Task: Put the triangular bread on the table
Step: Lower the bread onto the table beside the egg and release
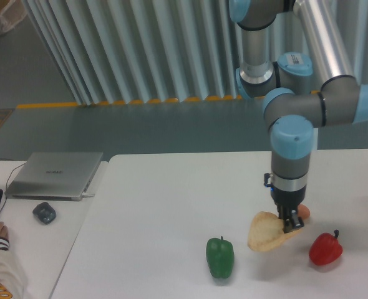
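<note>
Even soft light, faint shadows, slightly blurry.

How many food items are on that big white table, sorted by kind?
Peppers: 2, the green pepper and the red pepper
Bread: 1, the triangular bread held by the gripper
Egg: 1, the egg, partly hidden behind the gripper
Total: 4

The arm (309, 106) has silver-grey tubes and light blue joint caps. Its gripper (290, 223) is small and black. The round base (294, 115) is white.

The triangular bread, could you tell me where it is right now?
The triangular bread is held by the gripper low over the table, between the green pepper and red pepper.
</note>
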